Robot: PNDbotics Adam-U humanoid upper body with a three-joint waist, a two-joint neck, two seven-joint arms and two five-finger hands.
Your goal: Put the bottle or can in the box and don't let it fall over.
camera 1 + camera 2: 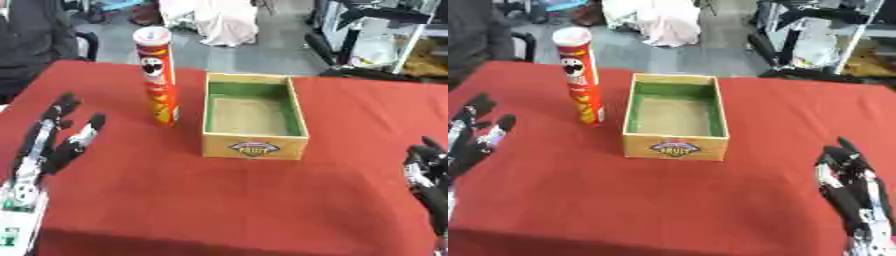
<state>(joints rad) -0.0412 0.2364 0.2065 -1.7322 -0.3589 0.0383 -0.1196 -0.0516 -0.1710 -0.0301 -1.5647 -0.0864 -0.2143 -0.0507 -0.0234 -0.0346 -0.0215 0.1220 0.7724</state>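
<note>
Red cloth covers the bench [219, 200], with workshop clutter and a pale draped sheet on the floor beyond its far edge.

At the lower left, the left hand [48, 145] lies with its fingers straight and spread, pointing away from the robot and holding nothing. At the lower right, the right hand [850, 187] rests likewise with relaxed, extended fingers, empty. Both are well apart from the task's things.

Outward from the left hand stands the red crisp can [157, 75], a tall slim tube with a pale lid. It is upright on the cloth, long axis vertical, lid up, printed face toward the robot. Just beside it, toward the robot's right, sits the open wooden box [254, 145], green along its inner walls and with nothing in it, a label on its near wall.

Toppling looks like the main risk. The can is tall and narrow-based, so a brush from straight fingers high on its side would probably tip it. If lowered at a tilt, or caught on the box rim, it could fall inside the box or onto the bench.
</note>
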